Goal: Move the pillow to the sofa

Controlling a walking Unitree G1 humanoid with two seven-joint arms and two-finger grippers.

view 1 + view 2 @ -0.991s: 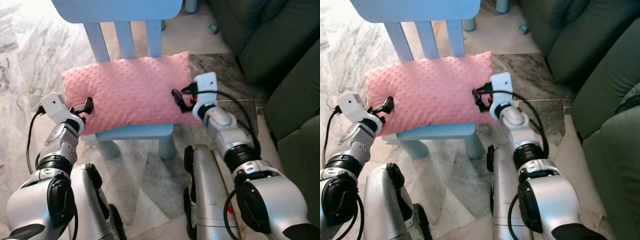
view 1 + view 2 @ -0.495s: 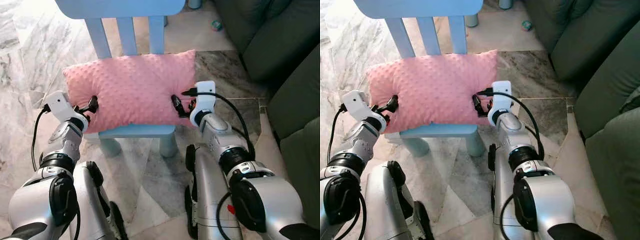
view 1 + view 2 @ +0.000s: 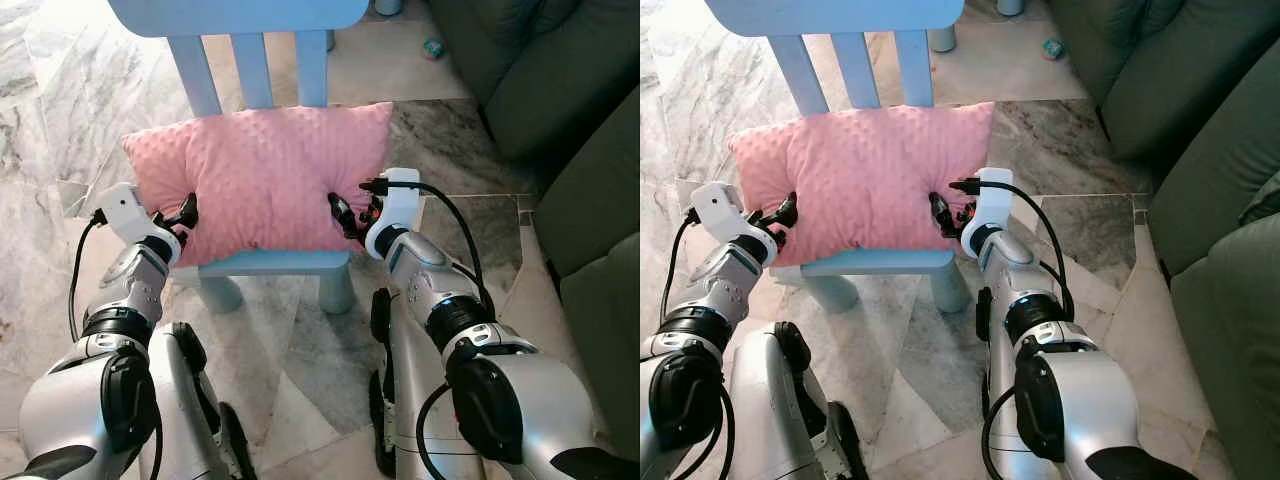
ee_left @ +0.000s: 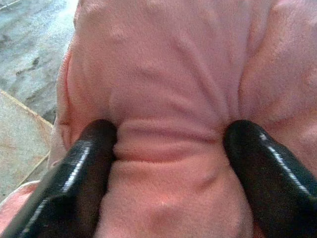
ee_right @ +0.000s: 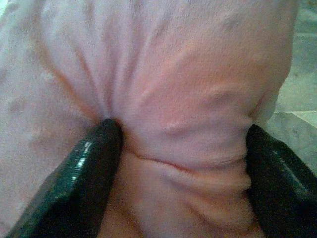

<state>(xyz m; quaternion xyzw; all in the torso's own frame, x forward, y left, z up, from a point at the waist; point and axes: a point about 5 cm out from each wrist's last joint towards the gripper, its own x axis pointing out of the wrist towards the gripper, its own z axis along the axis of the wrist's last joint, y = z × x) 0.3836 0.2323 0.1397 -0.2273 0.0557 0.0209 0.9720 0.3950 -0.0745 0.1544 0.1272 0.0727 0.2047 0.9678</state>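
Both end effectors are pinching the pillow [image 3: 260,175], which is lying on the chair [image 3: 275,262]: the left end effector [image 3: 185,213] and right end effector [image 3: 343,213] are each squeezing a fold of fabric. Thin pinches risk slipping during the carry to the sofa [image 3: 560,90].

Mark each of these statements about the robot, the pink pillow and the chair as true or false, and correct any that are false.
1. The pink pillow lies on the blue chair. True.
2. The pillow already rests on the sofa. False: it is on the chair, with the sofa off to the robot's right.
3. The left gripper pinches pillow fabric. True.
4. The right gripper hangs clear of the pillow. False: its fingers press into it.
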